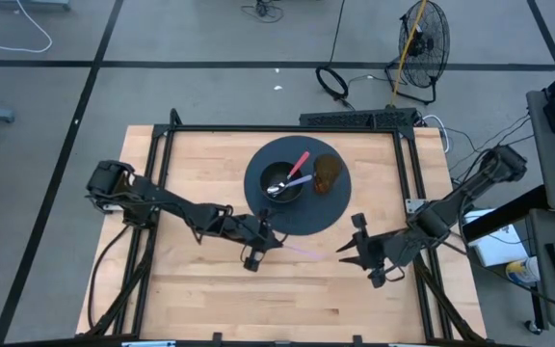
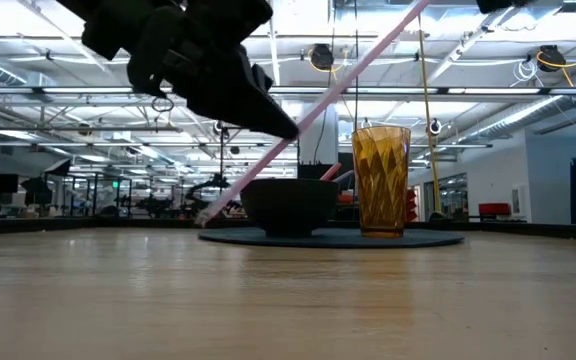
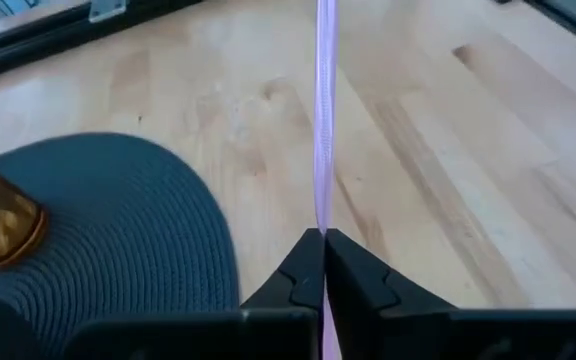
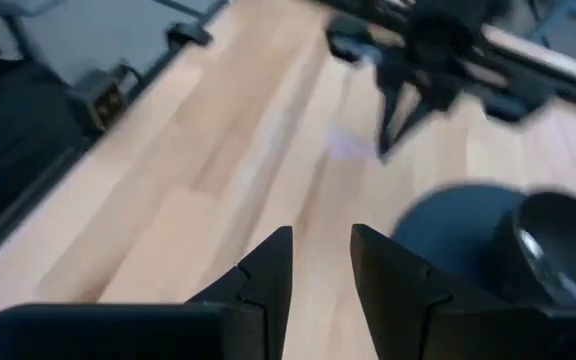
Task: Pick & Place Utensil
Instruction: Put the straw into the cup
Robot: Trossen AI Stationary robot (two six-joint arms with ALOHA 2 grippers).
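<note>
Two arms reach over a wooden worktop (image 1: 210, 280), seen from above. Left: the left arm extends from the worktop's left edge toward the centre, ending at the left gripper (image 1: 263, 236) just off the near-left rim of a dark round mat (image 1: 297, 214). Its jaws are clamped together on a pale pink utensil (image 1: 302, 252), whose free end slants out to the right and near side above the bare wood beside the mat. The left wrist view shows the closed fingers (image 3: 298, 275) pinching the thin pink utensil (image 3: 324, 110), which runs straight ahead over the wood, the mat's woven edge (image 3: 148, 230) alongside. In the low view the utensil (image 2: 318, 105) is a long pink diagonal, its lower tip close to the worktop at the mat's left edge, its upper end rising out of frame.

Centre: on the mat stands a black bowl (image 1: 284, 182) holding a silver spoon (image 1: 287, 183) and a red-pink utensil (image 1: 299, 162) leaning on its far rim. Just right of the bowl, also on the mat, stands an amber faceted glass (image 1: 328, 173), upright.

Right: the right gripper (image 1: 352, 253) hovers near the mat's near-right rim, jaws apart and holding nothing, pointing left.
</note>
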